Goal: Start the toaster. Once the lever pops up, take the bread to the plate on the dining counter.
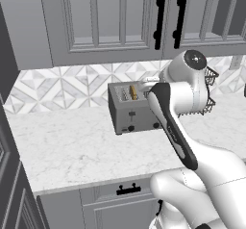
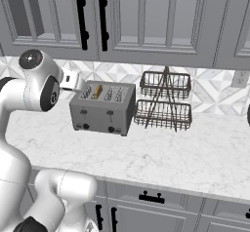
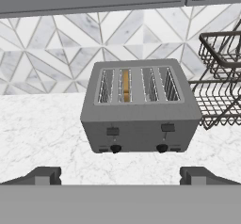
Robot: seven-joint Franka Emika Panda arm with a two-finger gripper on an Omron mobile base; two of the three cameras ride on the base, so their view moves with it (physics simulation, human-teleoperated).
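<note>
Nothing done yet: pincer (image 3: 120, 177) is hovering in front of the toaster (image 3: 137, 111) on the bench (image 3: 42, 129), fingers wide apart, empty. Bread (image 3: 125, 84) is sitting in the second slot (levers unpressed). Starting and carrying remain.

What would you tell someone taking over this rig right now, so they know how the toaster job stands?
Gripper: open, holding nothing, hanging in front of the toaster and facing its front panel.
Toaster: on the marble worktop against the tiled wall, beside a two-tier wire rack.
Bread: sitting in the second slot from the left in the hand view.
Done: approach only. The slider tabs have not been pressed.
Left: push the lever down, wait for the pop, lift the bread out, carry it to the plate on the dining counter.
</note>
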